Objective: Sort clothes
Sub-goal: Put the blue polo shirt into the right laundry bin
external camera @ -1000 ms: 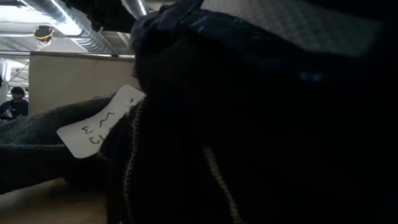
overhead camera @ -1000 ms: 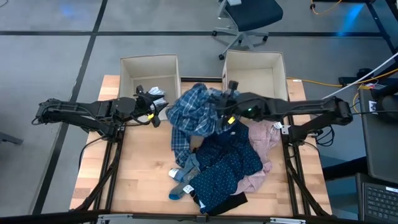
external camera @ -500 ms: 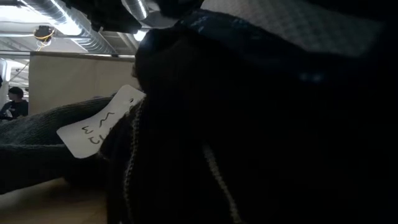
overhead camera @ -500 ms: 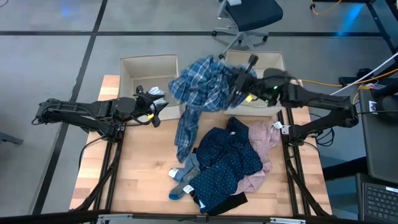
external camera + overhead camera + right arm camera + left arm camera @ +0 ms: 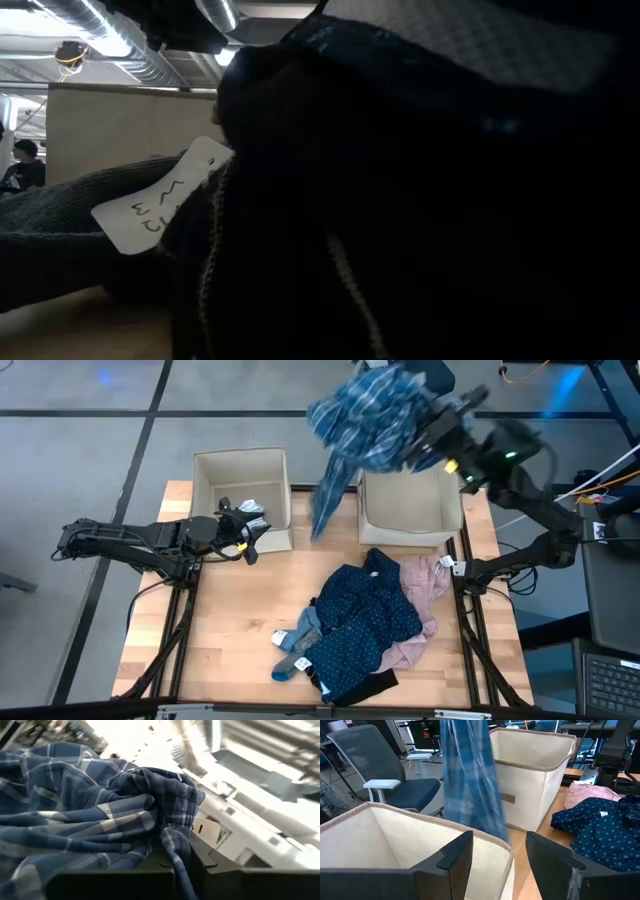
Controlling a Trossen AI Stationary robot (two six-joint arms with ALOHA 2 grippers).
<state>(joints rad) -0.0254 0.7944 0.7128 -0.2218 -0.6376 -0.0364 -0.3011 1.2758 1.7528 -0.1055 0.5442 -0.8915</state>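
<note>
My right gripper [image 5: 432, 432] is raised high over the right beige box [image 5: 410, 510] and is shut on a blue-and-white plaid shirt [image 5: 372, 412]. The shirt's long tail [image 5: 328, 500] hangs down beside the gap between the boxes and also shows in the left wrist view [image 5: 470, 775]. My left gripper [image 5: 250, 538] is open and empty at the front right corner of the left beige box [image 5: 212, 468]. A navy dotted garment [image 5: 365, 615], a pale pink garment [image 5: 422, 598], socks [image 5: 295, 652] and a black piece [image 5: 368, 685] lie heaped on the table. My right gripper pinches a bunched fold of the plaid shirt [image 5: 175, 837] between its two fingers, several layers gathered there. The shirt is lifted clear of the table. It hangs slack below and to the side of the fingers, with its tail lowest.
Small socks [image 5: 250, 508] lie inside the left box. In the low view a dark garment with a white tag [image 5: 160, 210] fills the picture up close. An office chair [image 5: 400, 390] stands beyond the far edge. Bare wood [image 5: 230, 630] shows at the near left.
My right gripper has gone up and toward the far right with the plaid shirt. The shirt has come off the heap and now hangs clear over the right box. The navy and pink garments stay on the table.
</note>
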